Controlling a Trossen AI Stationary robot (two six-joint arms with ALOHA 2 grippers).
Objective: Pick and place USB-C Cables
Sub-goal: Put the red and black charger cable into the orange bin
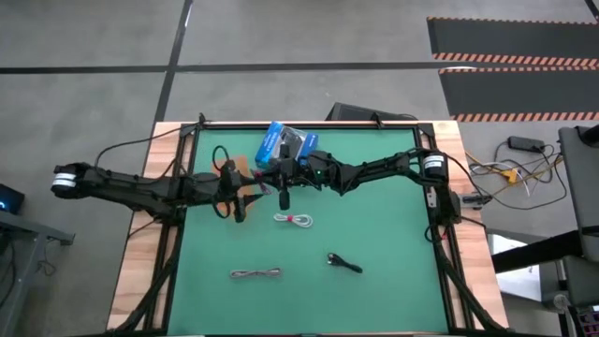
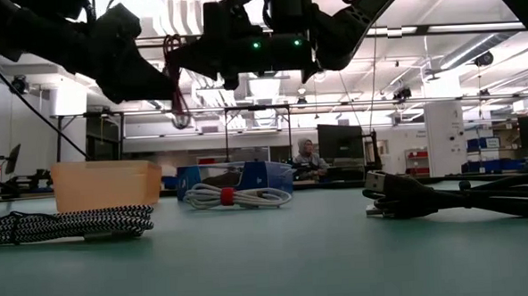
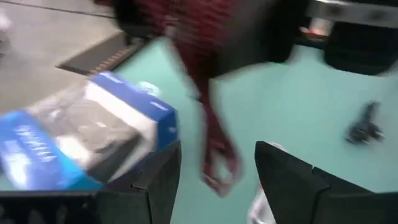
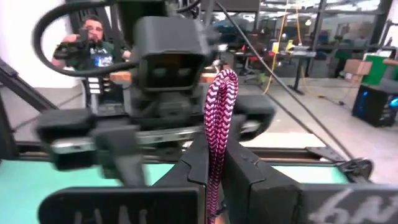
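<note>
The green desk [image 1: 374, 281] carried most of the scene, with both dark arms reaching in from its two sides and meeting over its far middle. There the right tool [image 4: 214, 163] was closed on the dark red cable [image 4: 219, 124], pinched between its fingers so that the braided loop stood up above them and its tail hung down below, as the left wrist view showed [image 3: 214, 143]. The cable's long axis ran roughly vertical, off the desk surface. The left tool [image 3: 214, 171] faced it from just beside, its fingers partly open with the dangling cable in line with the gap between them; a handover looked the likely step, and the left arm was the nearer free one. Whether the tail already hung between those fingers or only beyond them could not be made out, as the left wrist view was smeared by motion.

The blue box [image 1: 285, 142] lay at the far edge with the brown tray [image 2: 105, 183] beside it. The white cable [image 1: 294, 219] with its red tie lay just near-side of the tools, the grey braided cable [image 1: 255, 273] nearer the front left, and the black cable [image 1: 344, 263] at the front right, all well apart and untouched. The tray was largely hidden under the arms in the high view.
</note>
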